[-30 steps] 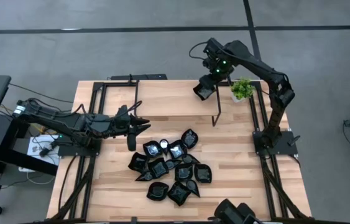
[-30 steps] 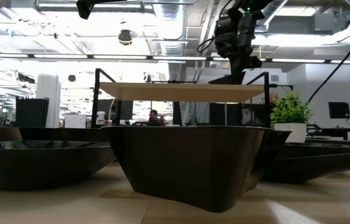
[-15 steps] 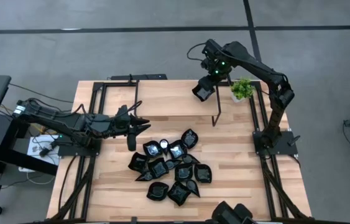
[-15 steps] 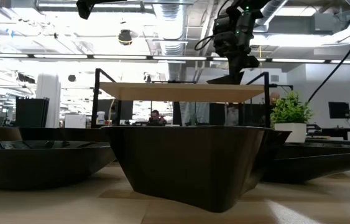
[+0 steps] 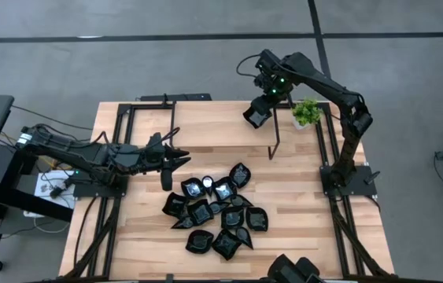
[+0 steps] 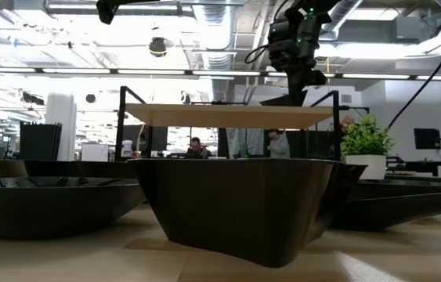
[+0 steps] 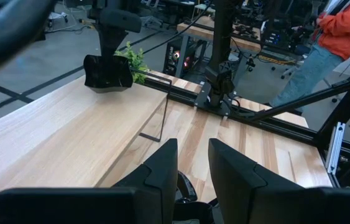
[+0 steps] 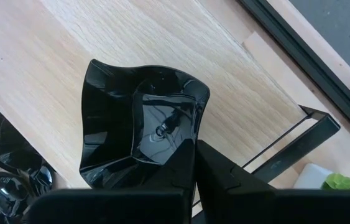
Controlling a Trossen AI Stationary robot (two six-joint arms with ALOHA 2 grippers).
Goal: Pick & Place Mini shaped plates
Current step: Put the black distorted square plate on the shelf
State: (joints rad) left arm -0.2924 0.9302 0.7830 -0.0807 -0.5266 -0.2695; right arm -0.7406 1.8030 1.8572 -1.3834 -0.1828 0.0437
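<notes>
Several glossy black mini shaped plates (image 5: 217, 212) lie in a heap on the table's near middle; in the low view they loom close (image 6: 236, 204). My right gripper (image 5: 264, 101) is shut on one square plate (image 5: 256, 114) (image 8: 140, 124) over the right end of the raised wooden shelf (image 5: 205, 126) (image 6: 228, 116). That plate also shows in the left wrist view (image 7: 107, 73). My left gripper (image 5: 182, 159) (image 7: 193, 162) waits at the table's left, pointing right, fingers a little apart with nothing between them. My right gripper pinches the square plate by its rim (image 8: 193, 134), one finger on the inner face and one on the outside. The fingers come steeply from above. The plate hangs tilted below them just over the shelf top; whether its low edge touches the wood I cannot tell.
A small green potted plant (image 5: 306, 112) stands at the shelf's far right end, close to the held plate. The shelf's thin black legs (image 5: 272, 145) stand on the table. A person in an orange sleeve (image 7: 349, 25) is beyond the table.
</notes>
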